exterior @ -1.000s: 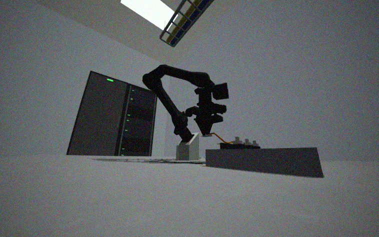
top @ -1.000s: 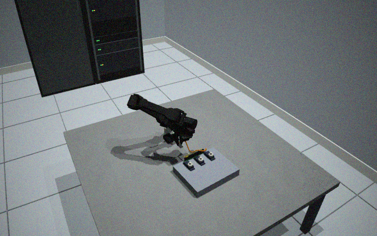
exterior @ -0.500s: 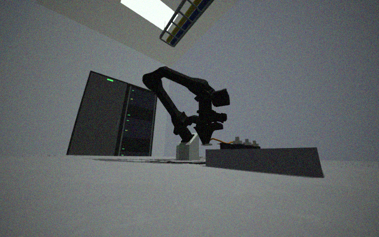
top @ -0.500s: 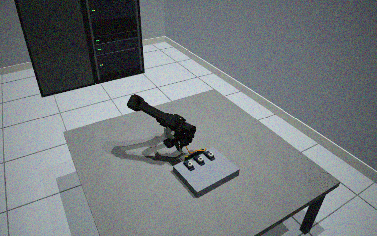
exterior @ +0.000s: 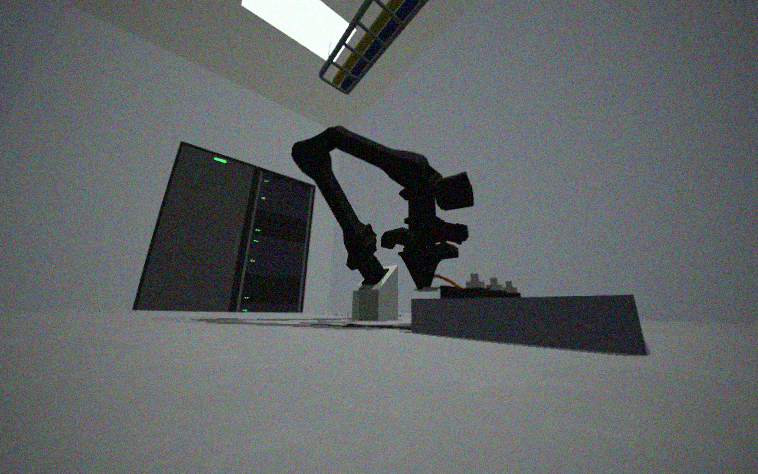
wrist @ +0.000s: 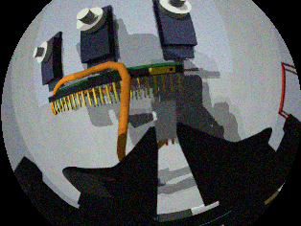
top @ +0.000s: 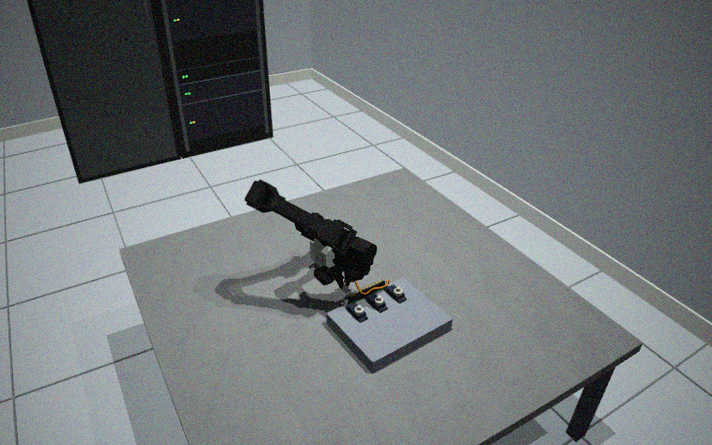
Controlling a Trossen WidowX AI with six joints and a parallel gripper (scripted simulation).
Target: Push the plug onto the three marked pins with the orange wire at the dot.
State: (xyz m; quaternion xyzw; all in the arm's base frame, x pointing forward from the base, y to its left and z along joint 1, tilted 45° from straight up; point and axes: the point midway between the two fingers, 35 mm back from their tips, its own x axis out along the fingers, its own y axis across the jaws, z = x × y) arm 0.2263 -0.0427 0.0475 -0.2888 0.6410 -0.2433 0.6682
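My gripper (top: 345, 287) (exterior: 425, 287) (wrist: 165, 128) is shut on the small grey plug (wrist: 166, 114), just off the near edge of the raised block. Its pale edge shows below the fingertips in the exterior view. The orange lead (top: 370, 292) (exterior: 447, 280) (wrist: 126, 102) arches from behind the left finger over the pin row. Metal pins (wrist: 95, 97) stick out toward the gripper. A yellow band (wrist: 156, 70) with a dark dot at its right end marks pins at the row's right part. The plug's far end is close to these pins; contact and hole alignment cannot be told.
Three dark servos with white horns (top: 359, 310) (top: 379, 300) (top: 397, 290) stand behind the pin row on the pale block (top: 391, 332) (exterior: 536, 324). The arm's grey base (exterior: 366, 304) stands on the table (top: 252, 361). A dark cabinet (top: 110, 84) (exterior: 195, 234) stands beyond.
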